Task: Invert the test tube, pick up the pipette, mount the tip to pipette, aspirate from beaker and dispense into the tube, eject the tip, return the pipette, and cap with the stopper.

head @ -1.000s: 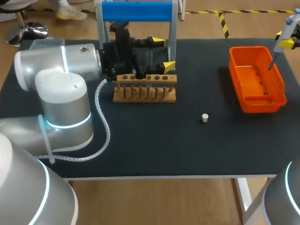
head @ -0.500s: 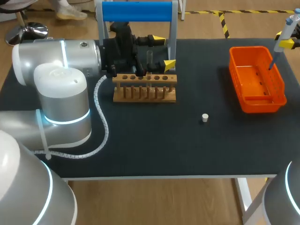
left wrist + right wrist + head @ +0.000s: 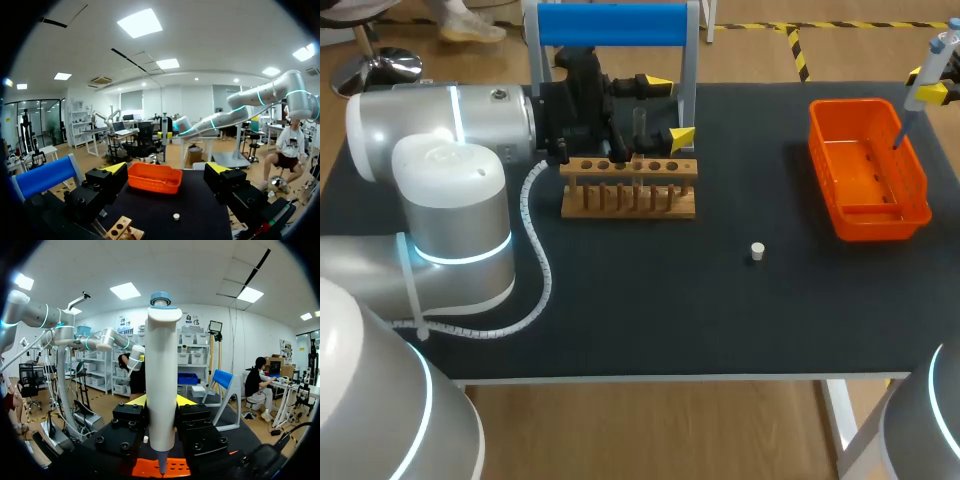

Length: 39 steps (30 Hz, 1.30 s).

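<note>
The left gripper [image 3: 666, 110] stood released in the upper middle, its fingers near the tube [image 3: 640, 122] upright in the rack [image 3: 630, 200]. A skewed retreat could knock the tube. At upper right, the right gripper [image 3: 161, 401] clenched the pipette [image 3: 162, 365] above the bin [image 3: 865, 218]. A slack grip could drop it.

The middle and lower right of the table [image 3: 650, 320] lie open. Only the small stopper [image 3: 757, 251] stands there, well apart from everything. A wide lane runs between the rack [image 3: 630, 190] and the bin [image 3: 880, 225]. The left arm [image 3: 450, 200] and its cable [image 3: 549, 278] fill the frame's left. Behind the rack, the left gripper [image 3: 668, 110] and the blue stand [image 3: 612, 25] crowd the upper middle. The pipette [image 3: 930, 65] hangs over the bin's far right corner.
</note>
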### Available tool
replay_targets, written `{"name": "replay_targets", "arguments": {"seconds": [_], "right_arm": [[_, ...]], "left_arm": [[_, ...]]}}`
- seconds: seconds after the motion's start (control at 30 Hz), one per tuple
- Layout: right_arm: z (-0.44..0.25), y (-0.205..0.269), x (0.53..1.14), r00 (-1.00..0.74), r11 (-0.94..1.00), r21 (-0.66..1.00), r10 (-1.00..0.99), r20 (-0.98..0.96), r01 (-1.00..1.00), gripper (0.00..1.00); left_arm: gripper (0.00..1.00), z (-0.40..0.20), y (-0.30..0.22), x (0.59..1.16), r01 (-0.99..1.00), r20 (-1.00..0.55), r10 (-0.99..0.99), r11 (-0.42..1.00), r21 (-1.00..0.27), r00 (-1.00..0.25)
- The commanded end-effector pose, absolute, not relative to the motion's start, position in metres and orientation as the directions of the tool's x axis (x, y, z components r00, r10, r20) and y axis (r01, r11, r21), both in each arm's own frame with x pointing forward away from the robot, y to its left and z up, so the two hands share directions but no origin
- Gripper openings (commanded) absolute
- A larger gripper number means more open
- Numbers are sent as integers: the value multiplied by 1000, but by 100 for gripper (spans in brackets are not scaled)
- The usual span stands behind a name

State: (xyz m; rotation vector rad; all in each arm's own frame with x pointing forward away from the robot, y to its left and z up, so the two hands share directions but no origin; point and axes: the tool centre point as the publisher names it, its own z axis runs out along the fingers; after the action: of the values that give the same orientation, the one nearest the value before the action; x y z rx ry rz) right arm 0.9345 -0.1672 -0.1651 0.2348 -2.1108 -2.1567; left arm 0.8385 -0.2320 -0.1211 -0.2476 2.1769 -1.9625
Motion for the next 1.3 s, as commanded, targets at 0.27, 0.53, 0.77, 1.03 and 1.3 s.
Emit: {"name": "replay_targets", "arguments": {"seconds": [0.27, 0.53, 0.77, 1.03, 1.3], "right_arm": [[-144, -93, 913, -974, -34, 999, -222, -32, -25, 0], [-142, -22, 895, -964, -13, 999, -261, -52, -50, 0], [-147, 28, 852, -954, 0, 999, -299, -33, -34, 0], [-152, 45, 834, -960, 18, 999, -277, -31, -37, 0], [-152, 45, 834, -960, 18, 999, -277, -31, -37, 0]], "left_arm": [[100, -122, -232, 838, 11, -37, -257, 102, -995, -966], [100, -122, -232, 838, 11, -37, -257, 102, -995, -966], [100, -122, -232, 838, 11, -37, -257, 102, -995, -966], [100, -122, -232, 838, 11, -37, -257, 102, -995, -966], [100, -122, -232, 838, 11, -37, -257, 102, -995, -966]]}}
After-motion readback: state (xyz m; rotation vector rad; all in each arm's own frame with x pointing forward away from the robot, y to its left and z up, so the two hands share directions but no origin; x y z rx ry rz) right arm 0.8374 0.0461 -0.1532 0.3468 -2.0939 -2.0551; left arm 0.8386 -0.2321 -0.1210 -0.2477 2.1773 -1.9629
